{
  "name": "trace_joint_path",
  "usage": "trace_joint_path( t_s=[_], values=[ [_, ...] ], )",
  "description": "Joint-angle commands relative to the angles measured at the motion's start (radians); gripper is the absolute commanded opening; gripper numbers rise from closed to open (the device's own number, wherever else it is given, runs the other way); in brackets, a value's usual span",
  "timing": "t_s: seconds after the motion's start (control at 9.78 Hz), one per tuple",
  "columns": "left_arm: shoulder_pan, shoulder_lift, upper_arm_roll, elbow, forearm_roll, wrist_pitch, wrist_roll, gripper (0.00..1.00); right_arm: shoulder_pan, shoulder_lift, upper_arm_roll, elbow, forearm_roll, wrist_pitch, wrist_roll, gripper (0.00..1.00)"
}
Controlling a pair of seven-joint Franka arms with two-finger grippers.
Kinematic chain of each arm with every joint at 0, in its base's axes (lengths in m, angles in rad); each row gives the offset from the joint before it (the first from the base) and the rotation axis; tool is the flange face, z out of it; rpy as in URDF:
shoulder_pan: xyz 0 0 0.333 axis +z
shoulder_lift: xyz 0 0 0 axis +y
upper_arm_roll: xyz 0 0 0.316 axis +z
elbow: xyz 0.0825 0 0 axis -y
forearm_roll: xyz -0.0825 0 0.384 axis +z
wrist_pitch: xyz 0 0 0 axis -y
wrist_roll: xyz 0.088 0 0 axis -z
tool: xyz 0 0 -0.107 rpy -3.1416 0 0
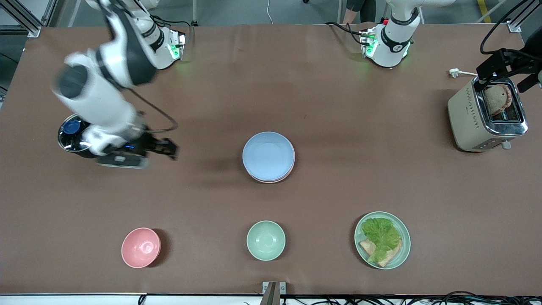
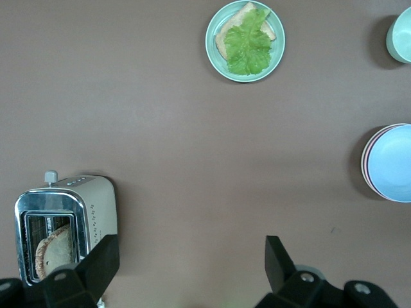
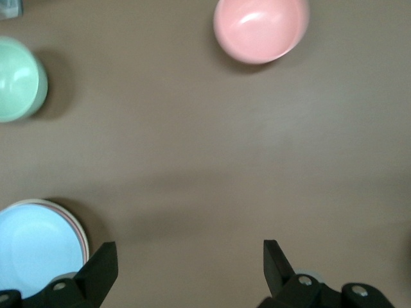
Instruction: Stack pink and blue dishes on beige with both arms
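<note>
Table (image 1: 322, 106): broad top covered in matte brown sheeting, evenly lit from overhead, with soft shadows beside whatever stands on it. Floor (image 1: 254, 10): grey, visible past the table edge along which the bases stand, with aluminium frame posts (image 1: 25, 19) at the corners and a yellow floor marking (image 1: 482, 8). Edge nearest the front camera: white strip with bundled black cables (image 1: 423, 298) and a small metal bracket (image 1: 273, 290).
</note>
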Motion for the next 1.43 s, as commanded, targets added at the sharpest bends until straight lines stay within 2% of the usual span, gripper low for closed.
trace_joint_path(
  t_s=[0.0, 0.2, 0.31, 0.61, 1.33],
  values=[
    [0.011, 0.012, -0.023, -0.004, 0.011, -0.019, -0.005, 1.0, 0.001, 0.0, -0.117, 0.183, -0.021, -0.186, -0.043, 1.0],
    [0.021, 0.01, -0.028, -0.007, 0.014, -0.016, -0.004, 1.0, 0.001, -0.008, -0.252, 0.289, -0.013, -0.316, -0.21, 1.0],
    [0.021, 0.01, -0.028, -0.009, 0.014, -0.016, -0.002, 1.0, -0.005, -0.026, -0.298, 0.335, -0.002, -0.389, -0.264, 1.0],
    [0.018, 0.01, -0.027, -0.01, 0.015, -0.016, -0.004, 1.0, -0.059, -0.086, -0.298, 0.34, 0.006, -0.469, -0.262, 1.0],
    [0.01, 0.006, -0.028, -0.007, 0.015, -0.024, 0.044, 1.0, -0.056, -0.085, -0.3, 0.334, 0.004, -0.487, -0.268, 1.0]
  ],
)
